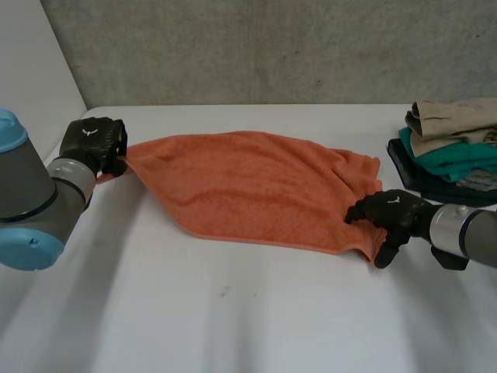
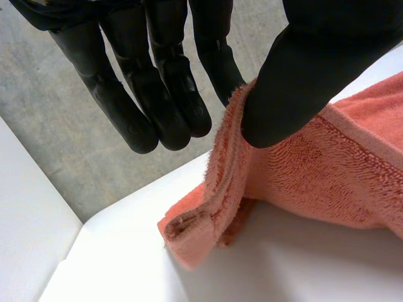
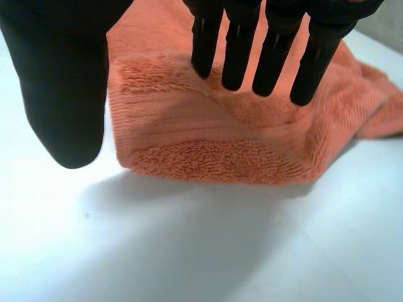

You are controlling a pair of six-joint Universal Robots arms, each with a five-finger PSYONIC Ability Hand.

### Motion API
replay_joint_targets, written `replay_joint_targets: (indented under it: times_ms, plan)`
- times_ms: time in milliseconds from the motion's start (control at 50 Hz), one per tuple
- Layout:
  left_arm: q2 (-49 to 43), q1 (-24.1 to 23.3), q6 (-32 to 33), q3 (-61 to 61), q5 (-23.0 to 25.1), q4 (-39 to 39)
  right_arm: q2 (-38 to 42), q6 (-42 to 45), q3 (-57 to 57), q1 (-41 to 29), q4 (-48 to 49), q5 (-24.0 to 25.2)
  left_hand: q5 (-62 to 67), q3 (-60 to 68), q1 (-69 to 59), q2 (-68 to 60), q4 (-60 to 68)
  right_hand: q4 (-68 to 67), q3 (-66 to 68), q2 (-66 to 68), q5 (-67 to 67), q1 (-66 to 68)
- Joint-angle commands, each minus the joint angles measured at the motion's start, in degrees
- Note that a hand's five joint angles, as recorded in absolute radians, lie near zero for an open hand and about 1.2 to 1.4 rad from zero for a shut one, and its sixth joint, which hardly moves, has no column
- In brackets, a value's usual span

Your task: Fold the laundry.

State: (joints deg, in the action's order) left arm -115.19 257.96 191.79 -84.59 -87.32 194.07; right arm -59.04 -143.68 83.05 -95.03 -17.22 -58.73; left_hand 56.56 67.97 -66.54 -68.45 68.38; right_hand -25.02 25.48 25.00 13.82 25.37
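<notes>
An orange towel (image 1: 248, 183) lies spread across the white table (image 1: 233, 311), bunched at its right end. My left hand (image 1: 93, 144) holds its far left corner. In the left wrist view the thumb (image 2: 296, 82) pinches the towel's hem (image 2: 230, 145) against the fingers, and the corner tip (image 2: 189, 236) droops in the air above the table. My right hand (image 1: 392, 214) is at the towel's near right corner. In the right wrist view its fingers (image 3: 239, 50) are straight over the towel (image 3: 220, 145) and the thumb stands apart, holding nothing.
A stack of folded clothes (image 1: 454, 148) in tan, teal and dark colours sits at the table's far right, just behind my right hand. A grey concrete wall (image 1: 272, 47) rises behind the table. Bare table surface stretches along the front.
</notes>
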Motion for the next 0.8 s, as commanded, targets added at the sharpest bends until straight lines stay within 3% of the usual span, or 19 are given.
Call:
replay_joint_targets:
  times_ms: [20, 260, 480, 640, 800]
  plan:
    - [0.1, 0.3, -0.7, 0.1, 0.1, -0.5, -8.9, 2.9, 11.6, -4.9, 10.8, -5.8, 13.4, 12.0, -13.5, -11.6, 11.6, 3.6, -4.0, -3.6, -2.4, -3.9]
    - [0.3, 1.0, -0.7, 0.1, 0.0, -0.6, -2.3, -6.9, 14.2, -11.3, 29.8, -21.6, 13.4, 12.0, -13.5, -11.6, 11.6, 2.2, -2.7, -2.2, -1.0, -2.6]
    - [1.5, 1.2, -0.7, -0.1, 0.0, -1.7, 1.3, -20.6, 9.3, -14.7, 27.4, -30.1, 13.4, 12.0, -13.5, -11.6, 11.6, 5.8, -6.2, -5.7, -4.6, -6.1]
    - [2.1, 1.1, -0.7, -0.3, -0.1, -2.1, 2.5, -28.3, 6.1, -15.4, 26.2, -33.9, 13.4, 12.0, -13.5, -11.6, 11.6, 8.6, -9.1, -8.6, -7.4, -9.0]
    - [2.2, 0.8, -0.5, -0.5, -0.2, -2.6, 1.8, -31.0, 5.7, -17.5, 24.7, -34.3, 13.4, 12.0, -13.5, -11.6, 11.6, 11.3, -11.8, -11.3, -10.1, -11.7]
